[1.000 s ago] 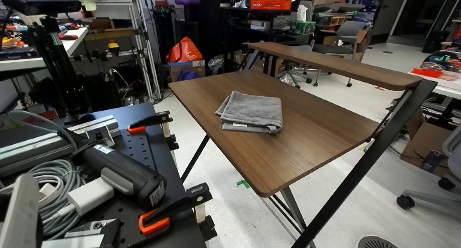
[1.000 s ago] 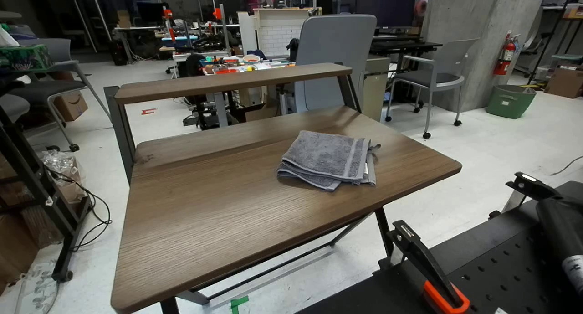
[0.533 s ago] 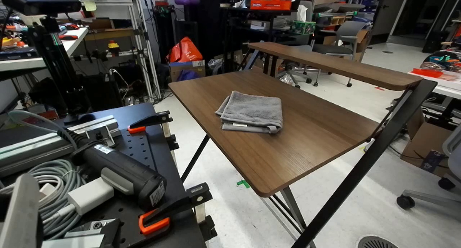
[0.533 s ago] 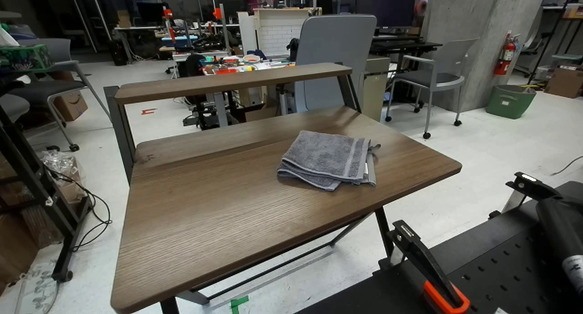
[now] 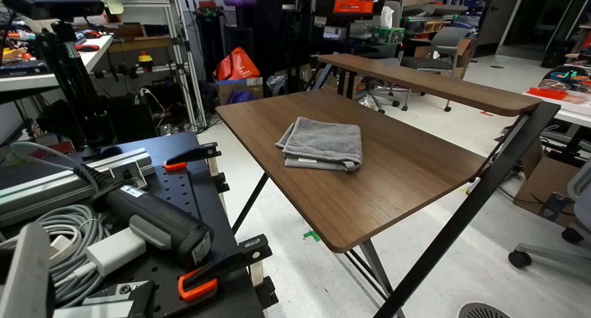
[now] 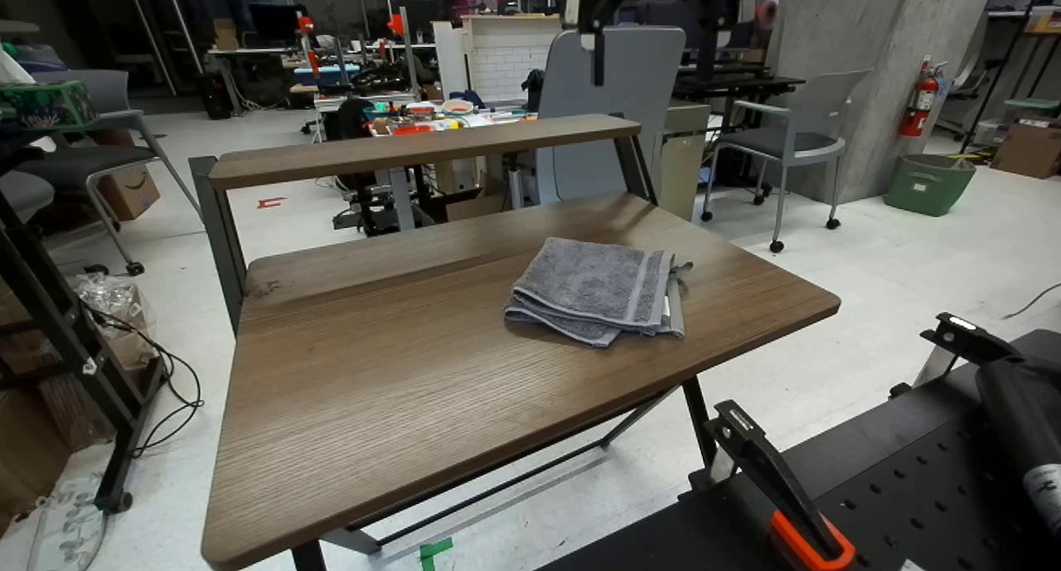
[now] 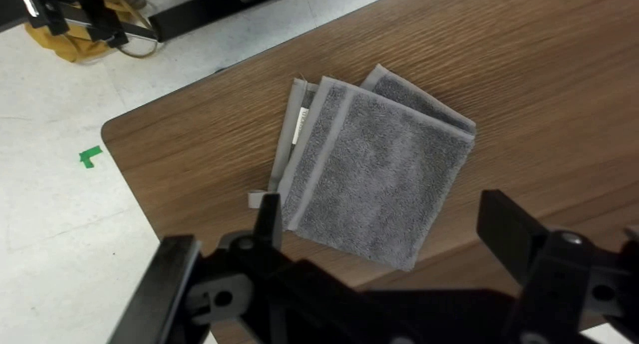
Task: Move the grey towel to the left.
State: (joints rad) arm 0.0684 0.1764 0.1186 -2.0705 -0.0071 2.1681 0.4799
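The jaws are released and spread wide, the 2 fingers (image 7: 270, 219) of the gripper (image 7: 383, 224) holding nothing, well apart from the grey towel (image 7: 379, 169), which lies folded flat on the brown tabletop (image 6: 373, 372), nearer 1 end in an exterior view. A descent stopped too high would likely pinch only the top layer and let the soft stack unfold or slide loose, while going too low might press the tips into the tabletop. Counted outward: 1 gripper, 1 towel, 1 tabletop, 1 shelf (image 6: 423, 148) raised over its long edge, and 2 clamps (image 5: 231, 259) on 1 black bench (image 5: 240, 295).
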